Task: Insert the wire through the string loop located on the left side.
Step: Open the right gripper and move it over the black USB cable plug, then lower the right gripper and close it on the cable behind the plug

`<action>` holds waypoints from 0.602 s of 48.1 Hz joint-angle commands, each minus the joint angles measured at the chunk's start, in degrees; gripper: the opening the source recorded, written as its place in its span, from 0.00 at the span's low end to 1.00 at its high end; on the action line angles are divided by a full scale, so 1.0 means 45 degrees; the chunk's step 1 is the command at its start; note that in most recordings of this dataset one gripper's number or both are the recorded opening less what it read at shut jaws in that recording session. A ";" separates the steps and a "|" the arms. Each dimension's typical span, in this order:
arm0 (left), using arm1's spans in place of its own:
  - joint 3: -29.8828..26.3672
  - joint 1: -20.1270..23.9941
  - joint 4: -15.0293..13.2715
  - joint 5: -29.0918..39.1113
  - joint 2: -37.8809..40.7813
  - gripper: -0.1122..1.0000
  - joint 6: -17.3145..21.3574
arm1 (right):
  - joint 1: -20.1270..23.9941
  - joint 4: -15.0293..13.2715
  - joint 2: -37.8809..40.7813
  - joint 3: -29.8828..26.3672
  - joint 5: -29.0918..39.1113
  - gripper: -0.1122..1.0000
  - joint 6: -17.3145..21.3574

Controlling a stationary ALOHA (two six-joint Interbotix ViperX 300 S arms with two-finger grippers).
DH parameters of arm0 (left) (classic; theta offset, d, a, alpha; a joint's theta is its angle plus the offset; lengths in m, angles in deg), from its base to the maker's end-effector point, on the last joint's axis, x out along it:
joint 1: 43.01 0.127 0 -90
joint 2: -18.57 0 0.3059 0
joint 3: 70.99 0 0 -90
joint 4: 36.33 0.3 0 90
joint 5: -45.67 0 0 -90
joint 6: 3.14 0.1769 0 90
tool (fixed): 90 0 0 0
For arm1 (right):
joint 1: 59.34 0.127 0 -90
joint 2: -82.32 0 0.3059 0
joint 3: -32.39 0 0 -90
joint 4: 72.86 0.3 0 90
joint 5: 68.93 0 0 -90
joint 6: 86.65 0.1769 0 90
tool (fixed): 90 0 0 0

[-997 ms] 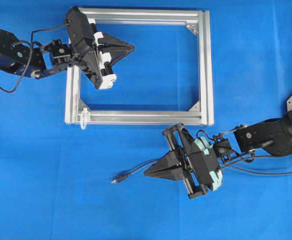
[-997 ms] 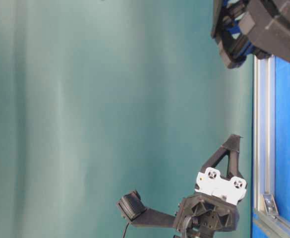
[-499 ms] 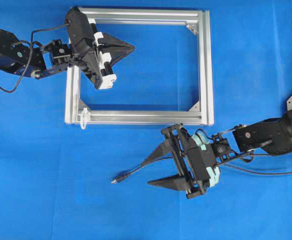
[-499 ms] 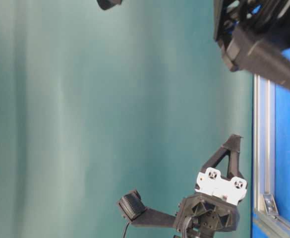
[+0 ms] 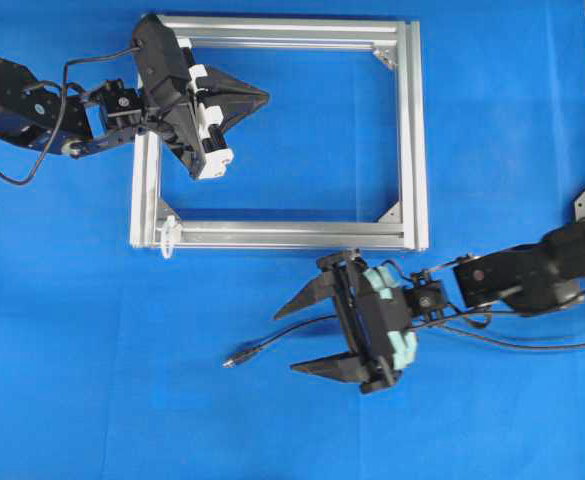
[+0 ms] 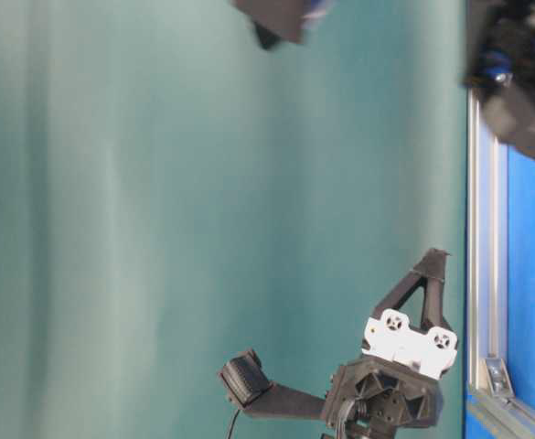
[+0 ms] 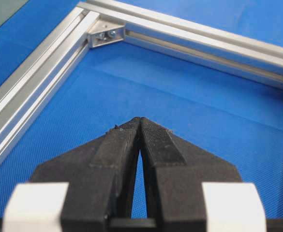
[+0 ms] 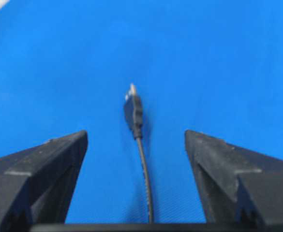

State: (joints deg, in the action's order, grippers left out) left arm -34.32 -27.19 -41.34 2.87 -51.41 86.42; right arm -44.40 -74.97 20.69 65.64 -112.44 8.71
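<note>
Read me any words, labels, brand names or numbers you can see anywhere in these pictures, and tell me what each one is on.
None: no view shows readable text.
The left gripper, right gripper, wire and aluminium frame carry no visible lettering, numbers or signs.

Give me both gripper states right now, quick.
Left gripper: closed, holding nothing.
Right gripper: open, fingers either side of the thin black wire with a small plug, not gripping it.
</note>
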 commanded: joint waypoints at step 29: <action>-0.0137 -0.0039 0.0039 0.0117 -0.0371 0.10 -0.0020 | 0.0000 0.0273 0.1328 -0.1074 -0.0410 0.76 0.0039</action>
State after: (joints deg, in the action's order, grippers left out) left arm -34.32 -27.28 -41.34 3.66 -51.41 86.42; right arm -44.40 -73.83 27.81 61.42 -113.84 8.80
